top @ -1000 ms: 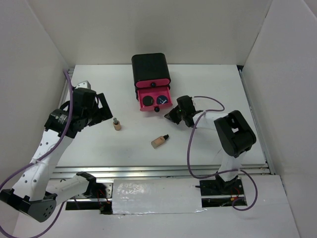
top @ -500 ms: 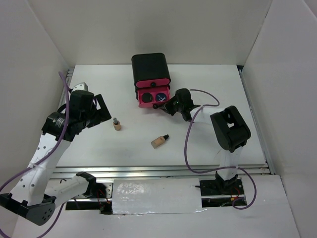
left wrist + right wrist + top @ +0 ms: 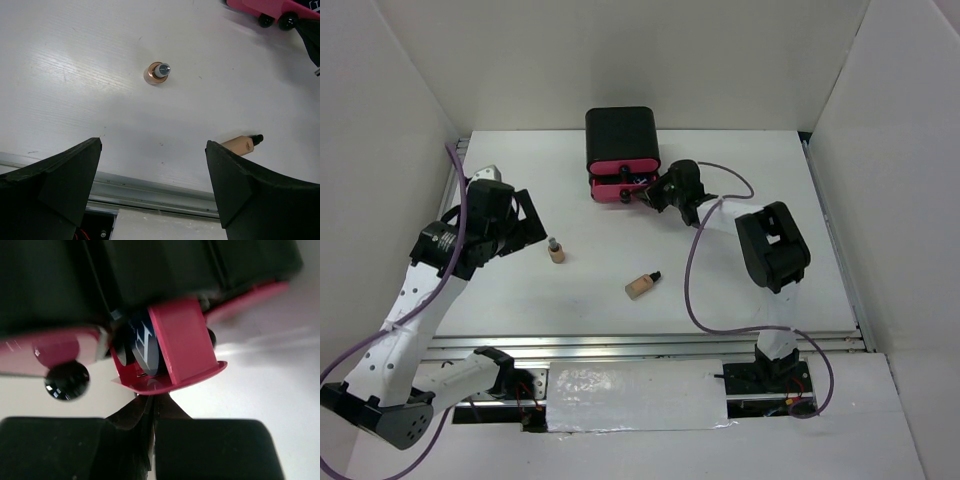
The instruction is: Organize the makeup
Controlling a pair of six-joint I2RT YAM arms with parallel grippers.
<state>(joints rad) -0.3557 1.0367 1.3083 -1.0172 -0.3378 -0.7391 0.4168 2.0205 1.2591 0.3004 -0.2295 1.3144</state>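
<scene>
left arm (image 3: 412,290): elbow bent, wrist raised, angled down | left gripper (image 3: 154,145): fingers spread wide | right arm (image 3: 772,250): reaching forward and left, wrist low | right gripper (image 3: 150,405): fingers pressed together

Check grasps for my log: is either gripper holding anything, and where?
Nothing held: left gripper open, empty; right gripper shut, tips against the pink plastic drawer.

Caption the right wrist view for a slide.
Right hand, fingers closed, at the front lip of a partly open pink drawer holding the dark-blue compact.
</scene>
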